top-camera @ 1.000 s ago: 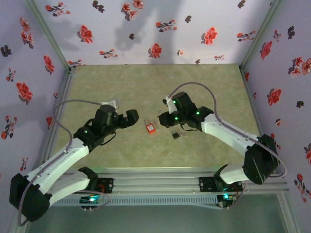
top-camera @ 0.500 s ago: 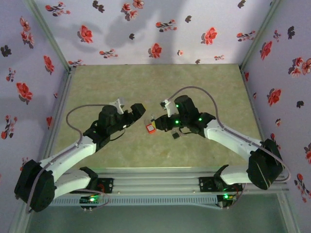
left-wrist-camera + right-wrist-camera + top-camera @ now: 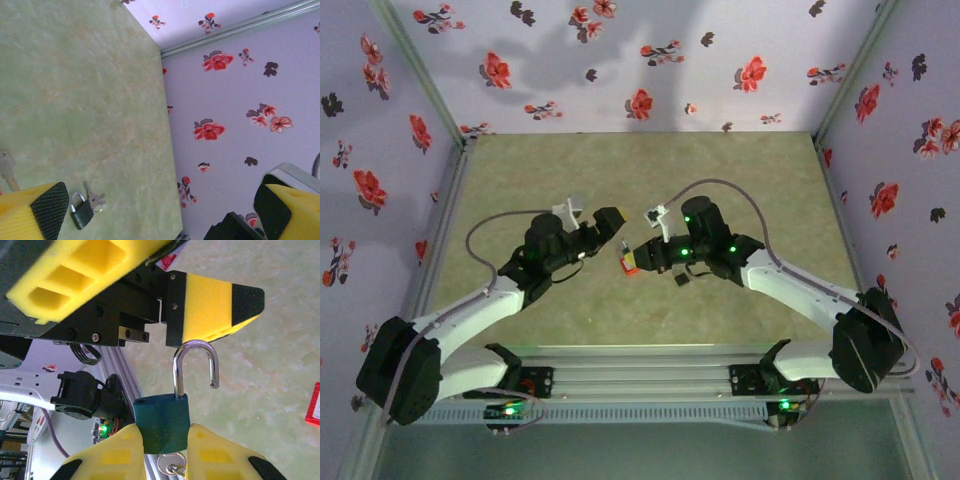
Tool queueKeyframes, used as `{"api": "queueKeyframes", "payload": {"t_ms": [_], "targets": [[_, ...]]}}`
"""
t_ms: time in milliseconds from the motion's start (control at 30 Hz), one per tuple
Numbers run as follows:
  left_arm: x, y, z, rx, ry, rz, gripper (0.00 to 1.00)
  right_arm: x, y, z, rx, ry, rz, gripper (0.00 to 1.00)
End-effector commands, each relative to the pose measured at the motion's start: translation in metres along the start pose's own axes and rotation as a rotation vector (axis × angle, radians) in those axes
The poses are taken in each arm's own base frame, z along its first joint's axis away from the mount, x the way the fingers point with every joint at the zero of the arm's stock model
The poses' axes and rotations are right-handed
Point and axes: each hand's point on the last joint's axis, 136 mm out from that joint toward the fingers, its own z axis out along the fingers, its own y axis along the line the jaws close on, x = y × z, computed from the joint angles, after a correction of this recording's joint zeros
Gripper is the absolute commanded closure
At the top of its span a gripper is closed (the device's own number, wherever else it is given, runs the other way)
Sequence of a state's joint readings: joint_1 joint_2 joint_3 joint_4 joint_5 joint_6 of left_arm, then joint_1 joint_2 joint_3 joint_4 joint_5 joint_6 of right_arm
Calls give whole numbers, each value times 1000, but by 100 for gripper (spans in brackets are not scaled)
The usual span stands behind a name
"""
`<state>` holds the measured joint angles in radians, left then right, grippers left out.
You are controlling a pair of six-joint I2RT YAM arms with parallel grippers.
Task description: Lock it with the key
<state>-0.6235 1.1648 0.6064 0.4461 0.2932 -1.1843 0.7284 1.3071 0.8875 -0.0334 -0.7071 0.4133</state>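
My left gripper [image 3: 603,232], jaws spread wide, is closing in from the left on my right gripper [image 3: 162,435], which is clamping a green padlock [image 3: 161,412]. Its shackle [image 3: 196,346] is hanging open, with the key [image 3: 170,462] apparently inserted. The red padlock [image 3: 630,263] is lying just beside them, so pressing the shackle shut looks next.

No writing can be read: the pale label on the red-orange lock [image 3: 630,264], lying near the fingertips of the right gripper [image 3: 163,440], is too small to make out, and the dark green padlock [image 3: 162,420] pinched between those fingers shows a plain face.
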Motion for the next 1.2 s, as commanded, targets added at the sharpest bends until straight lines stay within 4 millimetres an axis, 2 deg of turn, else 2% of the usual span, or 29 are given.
{"api": "queueKeyframes", "payload": {"t_ms": [0, 400, 700, 900, 1167], "targets": [[3, -10, 1, 47, 18, 11, 0, -4, 17, -4, -56, -19, -33, 86], [16, 11, -7, -76, 65, 65, 14, 2, 6, 2, 31, 7, -55, 89], [22, 15, -7, -96, 84, 68, 23, 6, 5, 6, 44, 28, -65, 91], [27, 9, -9, -72, 96, 74, 30, 7, 8, 8, 30, 37, -68, 91], [35, -12, -15, 33, 116, 125, 31, 10, 21, 10, -56, 51, -66, 92]]}}
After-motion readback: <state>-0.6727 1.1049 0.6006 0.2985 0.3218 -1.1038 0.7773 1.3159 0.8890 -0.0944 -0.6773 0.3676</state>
